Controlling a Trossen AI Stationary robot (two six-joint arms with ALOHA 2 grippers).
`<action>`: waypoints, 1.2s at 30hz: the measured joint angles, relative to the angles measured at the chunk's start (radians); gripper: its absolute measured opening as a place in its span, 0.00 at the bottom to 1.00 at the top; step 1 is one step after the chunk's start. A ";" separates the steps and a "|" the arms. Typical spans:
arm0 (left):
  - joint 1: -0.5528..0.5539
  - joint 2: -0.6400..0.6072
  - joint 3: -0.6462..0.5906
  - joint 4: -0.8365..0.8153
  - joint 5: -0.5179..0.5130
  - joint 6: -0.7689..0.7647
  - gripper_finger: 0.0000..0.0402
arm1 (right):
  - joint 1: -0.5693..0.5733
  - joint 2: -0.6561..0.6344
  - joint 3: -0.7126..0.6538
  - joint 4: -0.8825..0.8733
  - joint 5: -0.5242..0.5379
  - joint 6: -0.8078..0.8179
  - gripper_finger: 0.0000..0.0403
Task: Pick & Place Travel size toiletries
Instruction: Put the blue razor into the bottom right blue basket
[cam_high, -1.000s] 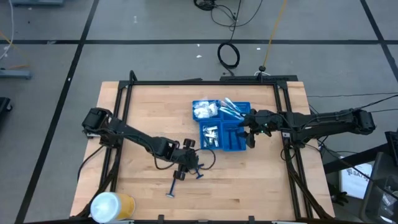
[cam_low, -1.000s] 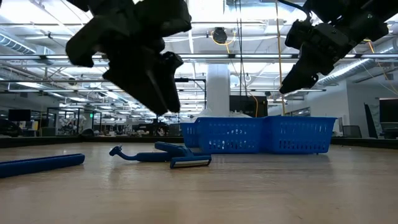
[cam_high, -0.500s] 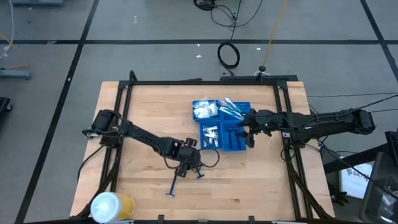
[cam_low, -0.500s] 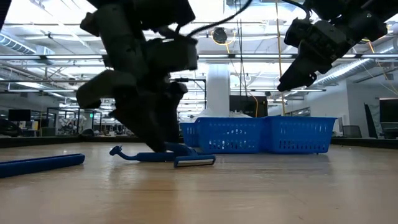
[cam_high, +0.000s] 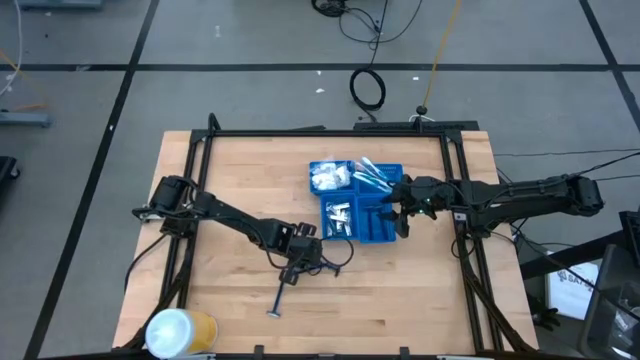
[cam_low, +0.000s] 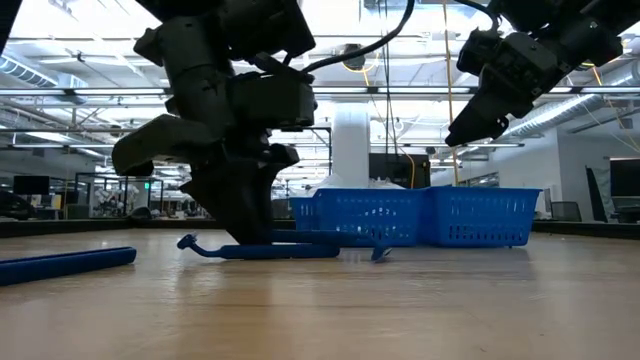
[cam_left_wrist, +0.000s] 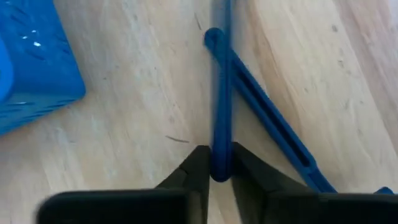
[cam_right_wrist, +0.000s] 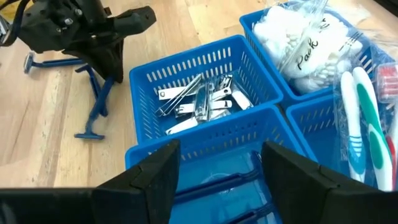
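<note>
Several dark blue razors lie on the wooden table near its front middle. My left gripper (cam_left_wrist: 219, 163) is down at the table and shut on one razor (cam_left_wrist: 221, 93). A second razor (cam_left_wrist: 267, 124) lies slantwise right beside it, and another (cam_high: 279, 298) lies nearer the front edge. The blue compartment tray (cam_high: 383, 236) holds nail clippers (cam_right_wrist: 199, 99), a clear packet of cotton swabs (cam_right_wrist: 298, 43), toothbrushes (cam_right_wrist: 360, 118) and blue razors. My right gripper (cam_right_wrist: 214, 186) hangs open above the tray's near right compartment, touching nothing. My left gripper pinches the razor's handle (cam_left_wrist: 219, 140) between its two fingers (cam_left_wrist: 199, 165). The fingers come down from above and lie across the handle. The razor (cam_low: 290, 250) lies about level at the table top; whether it is lifted off the wood I cannot tell.
A big white-and-yellow roll (cam_high: 180, 330) stands at the table's near left corner. A black frame (cam_high: 330, 132) runs around the table top. Bare wood lies left of the tray and along the front right.
My left gripper has come down onto the razors and shut on one razor's handle. That razor has turned on the table, so its head no longer faces the front edge. My right gripper has stayed above the tray.
</note>
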 joint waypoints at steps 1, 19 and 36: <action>0.000 0.000 0.000 -0.002 0.005 -0.004 0.08 | 0.000 0.000 0.000 0.001 0.000 0.000 0.53; -0.088 -0.250 0.001 -0.058 -0.137 -0.036 0.06 | 0.000 0.000 0.000 0.008 0.001 0.000 0.52; 0.058 -0.261 -0.003 0.640 -0.248 0.226 0.04 | 0.111 0.120 -0.085 0.693 0.000 -0.289 0.52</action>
